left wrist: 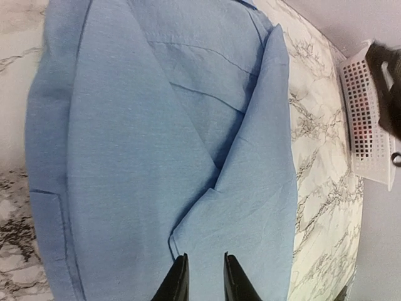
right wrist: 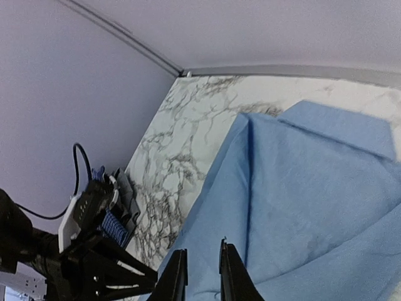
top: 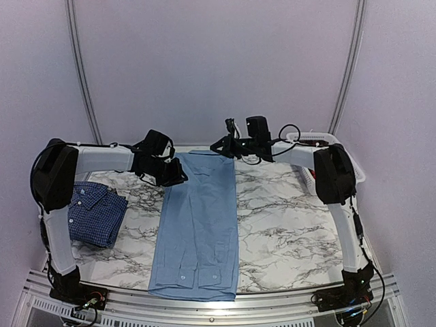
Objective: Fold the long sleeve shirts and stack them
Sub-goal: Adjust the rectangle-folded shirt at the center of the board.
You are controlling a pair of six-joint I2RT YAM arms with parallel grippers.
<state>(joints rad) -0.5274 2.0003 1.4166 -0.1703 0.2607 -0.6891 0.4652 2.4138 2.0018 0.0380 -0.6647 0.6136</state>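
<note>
top external view gives us the white marble-patterned worktop (top: 286, 225) with both shirts on it. the plain light blue cotton button-up shirt (top: 197, 225) lies down the middle as one long narrow strip, its sides and sleeves turned in over the body. the collar end is at the far edge and the two buttoned cuffs sit side by side at the near edge. the dark blue fine-checked shirt (top: 95, 211) is a compact folded packet near the left edge, beside the left arm and apart from the blue strip. a white perforated plastic basket (left wrist: 369, 144) stands at the far right corner, and we cannot see what it holds.

the left gripper (left wrist: 205, 273) hangs over the far left part of the blue strip, with the turned-in flap below its tips. its jaws are a narrow slit apart and we see no cloth between them. the right gripper (right wrist: 200, 266) hangs over the far right part of the same shirt, also barely parted and holding nothing we can see.

we judge the task a little past halfway. the checked shirt looks finished and the blue one has its lengthwise folds. what is left is folding the strip across its length into a packet and then stacking one shirt on the other.
</note>
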